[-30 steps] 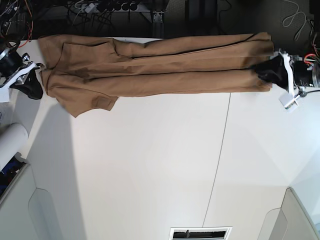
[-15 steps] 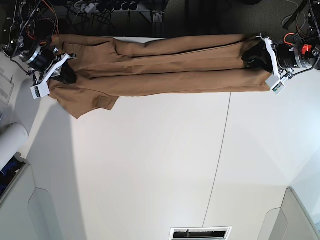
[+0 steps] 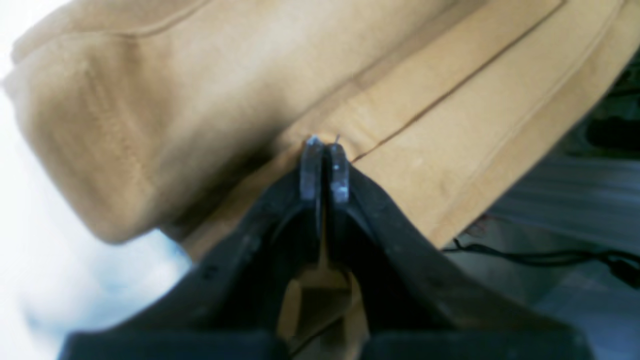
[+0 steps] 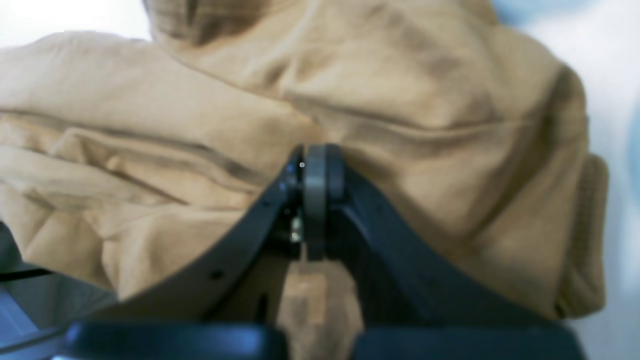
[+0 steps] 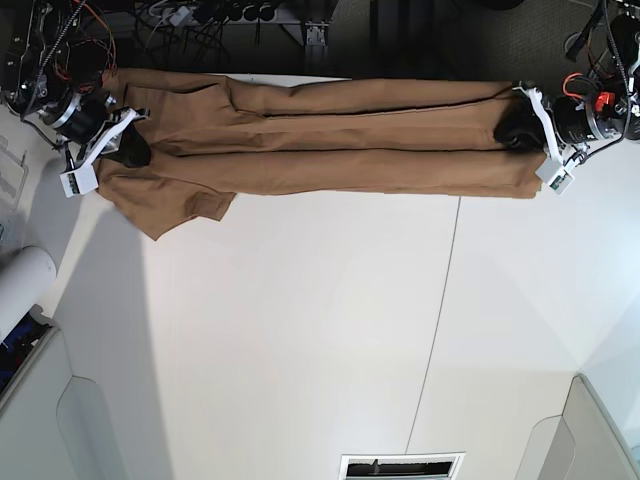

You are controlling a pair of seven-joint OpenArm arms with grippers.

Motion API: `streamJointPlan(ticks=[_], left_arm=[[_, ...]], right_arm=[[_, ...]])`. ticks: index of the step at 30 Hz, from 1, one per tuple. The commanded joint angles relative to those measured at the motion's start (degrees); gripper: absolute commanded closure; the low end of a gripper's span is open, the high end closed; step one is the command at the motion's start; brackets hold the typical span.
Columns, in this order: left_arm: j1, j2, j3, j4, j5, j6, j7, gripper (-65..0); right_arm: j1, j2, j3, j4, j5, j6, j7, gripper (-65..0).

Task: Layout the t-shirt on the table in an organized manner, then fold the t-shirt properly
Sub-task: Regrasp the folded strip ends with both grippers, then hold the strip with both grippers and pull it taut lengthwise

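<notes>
floor: dark, past the far edge
cables (image 5: pixel 200 14): tangled there
bins (image 5: pixel 600 430): pale, near corners
light: bright, even

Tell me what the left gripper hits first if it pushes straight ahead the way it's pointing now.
The t-shirt itself. The left gripper has its tips already in the cloth, apparently pinching a fold, so nothing else lies ahead of it.

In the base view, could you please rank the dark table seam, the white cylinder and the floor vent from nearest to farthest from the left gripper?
From the left gripper:
1. Table seam, just below-left.
2. Floor vent, bottom centre.
3. White cylinder, far left edge.
</notes>
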Motion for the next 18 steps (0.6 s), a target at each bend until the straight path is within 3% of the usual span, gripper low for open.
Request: streamJointPlan(ticks=[1,10,18], left_arm=[[-1.20,-0.83,0.37,-0.57,2.49,0.97,0.83,-2.8],[-12.28,-0.83,8.79,-6.97,4.85,0.97,1.66,-2.8],[-14.29,-3.87,8.76,-4.96,-5.20,0.97,4.48,-3.1]], right_arm=[[0.92,0.94,0.28,0.81,0.61,0.24,1.29,0.0],[4.11,1.09,0.35,0.76,-1.18,-0.66,1.09,0.0],[6.93,1.40,4.42,0.76,-0.15,-1.27,0.79,0.0]])
